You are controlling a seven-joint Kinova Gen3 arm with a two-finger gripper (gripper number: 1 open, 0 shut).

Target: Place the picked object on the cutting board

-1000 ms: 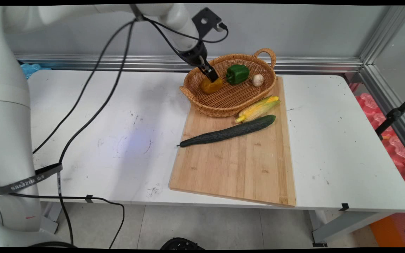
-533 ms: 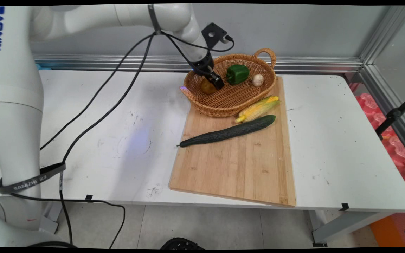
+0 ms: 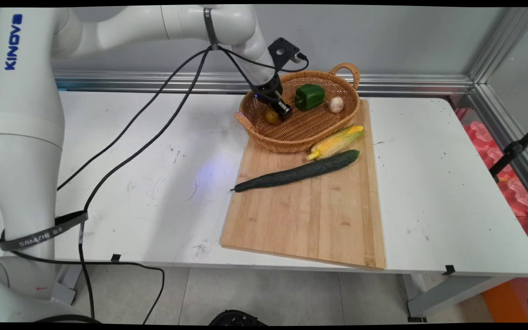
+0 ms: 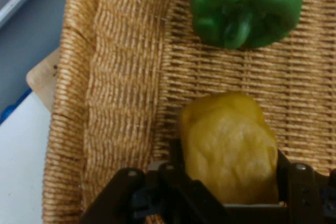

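My gripper (image 3: 283, 110) reaches down into the left part of a wicker basket (image 3: 291, 142), shut on a lumpy yellow pepper (image 3: 271, 117). In the hand view the yellow pepper (image 4: 227, 140) sits between the two black fingers (image 4: 177, 153), low over the basket's woven floor (image 4: 126, 77). A green bell pepper (image 3: 310, 96) lies just beyond it in the basket, seen in the hand view as the green pepper (image 4: 247, 3) at the top. A garlic bulb (image 3: 336, 104) rests at the basket's right side.
The basket stands on the far end of a wooden cutting board (image 3: 305, 220). An ear of corn (image 3: 336, 142) and a long dark cucumber (image 3: 298, 172) lie on the board in front of the basket. Black cables hang from the arm over the table's left half.
The gripper has come down and slightly right to the yellow pepper, from above the basket's left rim to low inside the basket.
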